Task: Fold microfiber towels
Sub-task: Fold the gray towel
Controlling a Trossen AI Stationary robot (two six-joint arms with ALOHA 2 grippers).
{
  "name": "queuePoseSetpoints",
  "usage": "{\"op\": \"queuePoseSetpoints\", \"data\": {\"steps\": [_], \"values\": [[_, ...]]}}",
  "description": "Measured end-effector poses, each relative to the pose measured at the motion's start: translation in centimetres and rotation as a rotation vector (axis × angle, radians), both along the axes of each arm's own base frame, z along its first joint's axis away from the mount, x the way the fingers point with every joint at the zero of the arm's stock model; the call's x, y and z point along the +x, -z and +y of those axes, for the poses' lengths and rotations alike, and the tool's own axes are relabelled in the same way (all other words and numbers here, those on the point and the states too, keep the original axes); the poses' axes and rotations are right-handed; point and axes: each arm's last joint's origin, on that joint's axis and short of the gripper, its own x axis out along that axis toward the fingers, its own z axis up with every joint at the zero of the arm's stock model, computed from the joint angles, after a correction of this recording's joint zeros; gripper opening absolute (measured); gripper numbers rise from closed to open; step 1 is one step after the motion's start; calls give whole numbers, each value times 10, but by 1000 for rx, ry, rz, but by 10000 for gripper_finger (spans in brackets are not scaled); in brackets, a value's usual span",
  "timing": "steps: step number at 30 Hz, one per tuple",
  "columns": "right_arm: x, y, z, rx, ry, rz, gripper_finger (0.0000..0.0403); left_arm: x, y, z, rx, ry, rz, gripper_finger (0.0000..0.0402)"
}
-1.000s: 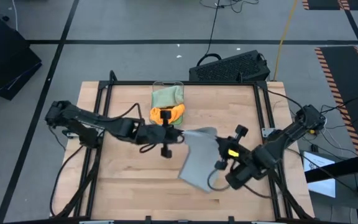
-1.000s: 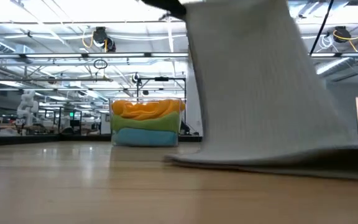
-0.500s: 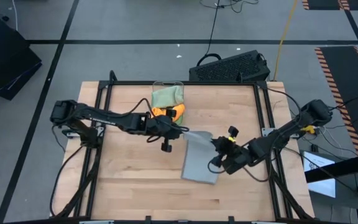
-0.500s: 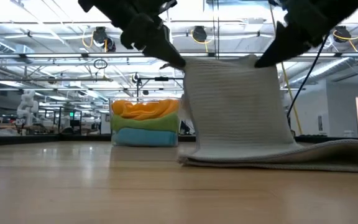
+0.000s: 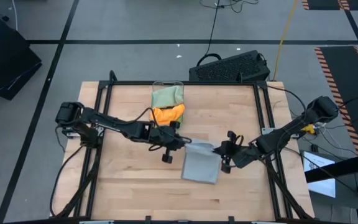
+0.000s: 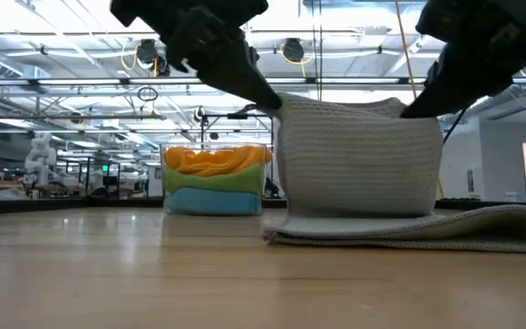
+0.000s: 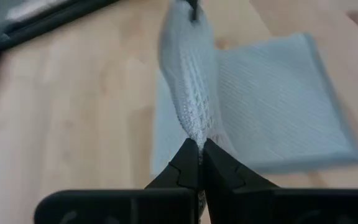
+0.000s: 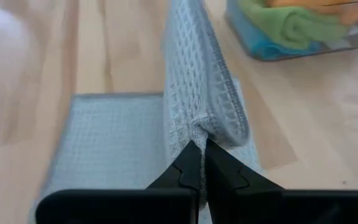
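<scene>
Lying near the middle of the high frame, slightly right of centre and low, the light grey towel point(image 5: 200, 165) has one part flat on the wooden counter point(image 5: 129, 180) while its upper edge is lifted off the wood. In the low view that raised edge stands as a curved wall above the flat part, stretched between two corners.

At the towel's upper left corner the left pincer point(image 5: 182, 144) is clenched on the cloth; its wrist view shows the dark fingers point(image 7: 191, 167) pinched together on a fold of grey weave. At the upper right corner the right pincer point(image 5: 219, 149) is likewise clenched on the towel, fingers point(image 8: 194, 165) pressed tight on the hem.

Above the towel in the high frame, near the counter's top edge, stands the clear plastic bin point(image 5: 167, 94). It holds more towels: the orange towel point(image 6: 215, 160) on top, a green towel point(image 6: 215, 180) under it, and the blue towel point(image 6: 213, 201) at the bottom.
</scene>
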Motion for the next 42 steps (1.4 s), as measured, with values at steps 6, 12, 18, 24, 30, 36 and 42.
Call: {"op": "queuePoseSetpoints", "data": {"steps": [6, 12, 18, 24, 30, 36, 42], "values": [[-1, -1, 3, 39, -45, 9, 4, 2, 8, -13, -5, -12, 5, 14], [-1, 1, 7, 134, -86, 36, 4, 5, 11, -18, -76, -36, -2, 6], [-2, 1, 10, 235, -106, 56, 4, 5, 9, -35, -93, 6, -31, 9], [-4, 4, 11, 253, -128, 96, 28, 3, 12, -41, -125, -5, -16, 12], [-6, 5, 12, 303, -153, 130, 96, 9, 33, -49, -152, -8, 33, 5], [-5, 5, 12, 306, -132, 106, 149, 12, 40, -58, -188, -2, 25, 11], [-14, 23, 7, 343, -54, 123, 188, 13, 36, -65, -205, 15, -14, 12]]}}
